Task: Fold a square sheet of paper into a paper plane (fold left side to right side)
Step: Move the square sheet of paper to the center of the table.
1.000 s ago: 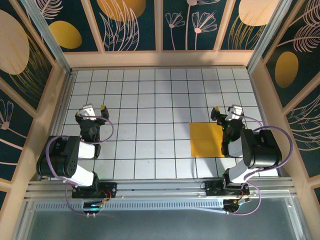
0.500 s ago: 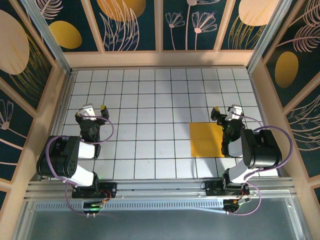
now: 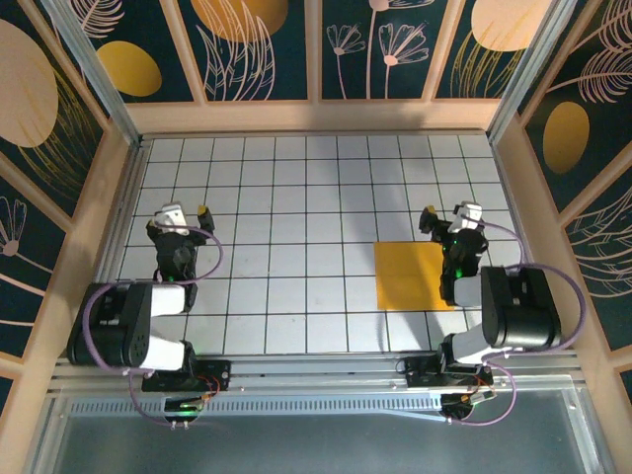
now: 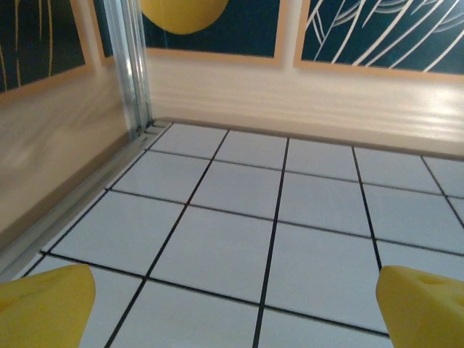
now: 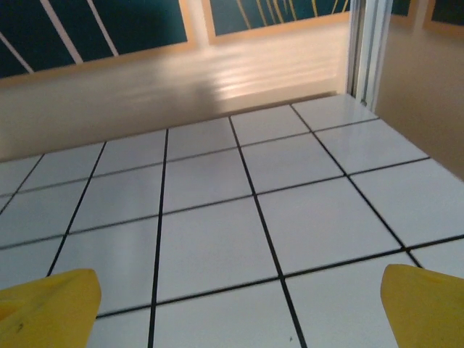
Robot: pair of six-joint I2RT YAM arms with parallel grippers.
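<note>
Flat square sheet of paper [image 3: 405, 276], left gripper [image 4: 232, 306], right gripper [image 5: 233, 301] spread wide, empty

The work surface is a flat white tabletop [image 3: 306, 197], divided by thin black lines into square tiles. A pale wooden skirting wall [image 3: 316, 117] borders it on the far side and both flanks. Above the skirting stand dark teal wall panels [image 3: 407, 77] bearing yellow oval decorations [image 3: 128, 67] and pale line-drawn plants [image 3: 346, 39]. Silver aluminium posts [image 3: 87, 61] rise at the two far corners. A ribbed grey metal rail [image 3: 316, 380] runs along the near edge.
</note>
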